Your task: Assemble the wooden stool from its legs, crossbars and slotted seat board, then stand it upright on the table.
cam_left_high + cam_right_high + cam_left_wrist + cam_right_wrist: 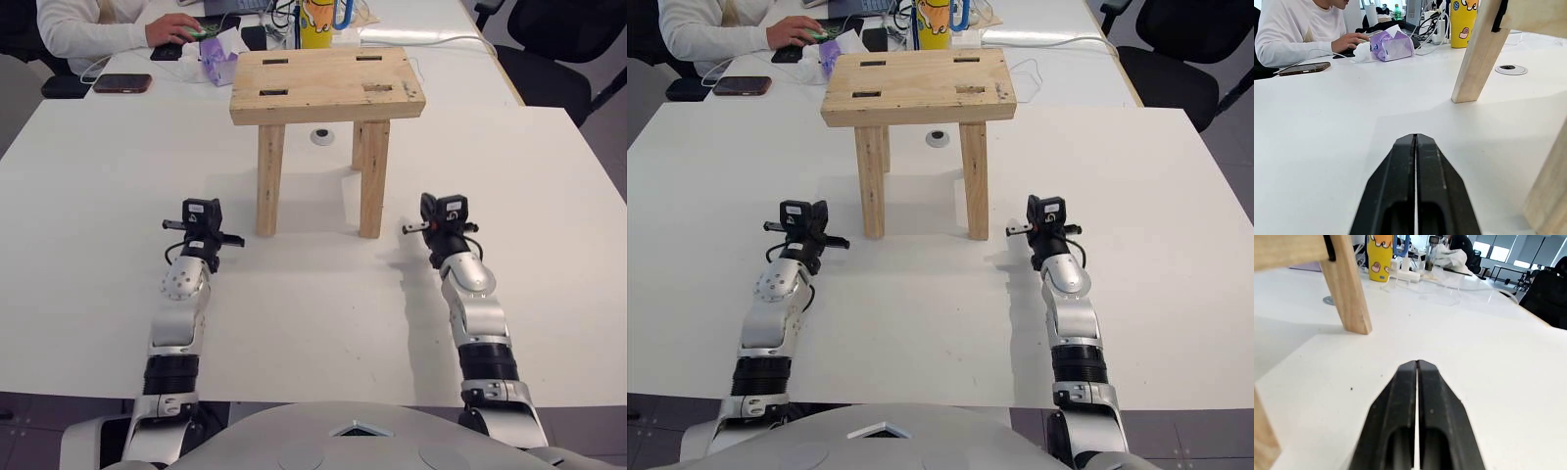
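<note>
Wooden stool (323,108) stands assembled and upright on the white tabletop (98,196), toward its far middle, seat board (326,83) on top with four slots showing, and the legs (373,176) planted. Left gripper (1416,143) and right gripper (1417,366) are moving low above the tabletop, one each side of the stool and nearer the robot, apart from the legs. Both pairs of fingers (1398,166) are pressed together with nothing between them. Handling, as a judgement: solid plank wood, stiff, not fragile, fairly heavy for a two-finger grip, with a dry surface that should not slip much. The joints look like push-fit slots, so lifting by the seat board alone could pull it off. Better to take a leg high up near the seat, or one leg per gripper from opposite sides. The legs look wide, so the fingers would need to open well. The head views give the whole stool, the slot layout and both arms flanking it. The wrist views add the closed finger seam and leg feet sitting flat on the tabletop — far leg (1476,54) from the left wrist, far leg (1352,289) from the right. Each also shows a wooden member at the leg top, crossbar or board edge, cannot tell which. Yellow cup (315,24) and a cable grommet (322,136) sit behind the stool.
</note>
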Available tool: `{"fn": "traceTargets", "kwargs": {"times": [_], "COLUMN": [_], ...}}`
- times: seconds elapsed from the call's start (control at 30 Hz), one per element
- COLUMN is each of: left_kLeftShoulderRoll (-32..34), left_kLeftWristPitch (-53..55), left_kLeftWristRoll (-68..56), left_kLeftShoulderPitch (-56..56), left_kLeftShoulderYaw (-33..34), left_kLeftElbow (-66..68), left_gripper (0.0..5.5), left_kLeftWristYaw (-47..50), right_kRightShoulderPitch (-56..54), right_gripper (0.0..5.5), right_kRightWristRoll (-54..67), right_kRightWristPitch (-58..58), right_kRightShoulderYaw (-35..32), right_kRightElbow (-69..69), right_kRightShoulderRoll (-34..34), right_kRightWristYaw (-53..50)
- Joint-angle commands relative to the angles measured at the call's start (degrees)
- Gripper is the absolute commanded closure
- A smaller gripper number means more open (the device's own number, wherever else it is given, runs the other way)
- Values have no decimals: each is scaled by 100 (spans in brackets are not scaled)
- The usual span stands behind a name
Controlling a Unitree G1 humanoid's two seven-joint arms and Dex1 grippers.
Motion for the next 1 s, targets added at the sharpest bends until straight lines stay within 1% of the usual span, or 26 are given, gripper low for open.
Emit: {"fn": "traceTargets", "kwargs": {"times": [0.03, 0.5, 0.7, 0.9, 1.0], "left_kLeftShoulderRoll": [-60, -146, 5, 183, 264], "left_kLeftWristPitch": [-210, -619, -715, -861, -895], "left_kLeftWristRoll": [-53, -181, -312, -312, -349], "left_kLeftShoulderPitch": [122, 92, -64, -313, -389], "left_kLeftShoulderYaw": [-22, -4, 139, 133, 231], "left_kLeftElbow": [57, -84, -32, 288, 416], "left_gripper": [550, 550, 550, 550, 550], "left_kLeftWristYaw": [-47, -117, -215, -456, -530], "right_kRightShoulderPitch": [19, -9, 198, 201, 184], "right_gripper": [548, 548, 548, 548, 548], "right_kRightWristRoll": [101, 114, 88, 42, 57], "right_kRightWristPitch": [-134, -221, -241, -332, -358], "right_kRightShoulderYaw": [0, 27, 93, 81, 106], "right_kRightElbow": [48, 58, -122, 12, 28], "right_kRightShoulderRoll": [35, 95, 312, 484, 566], "right_kRightWristYaw": [89, 63, -71, -287, -344]}}
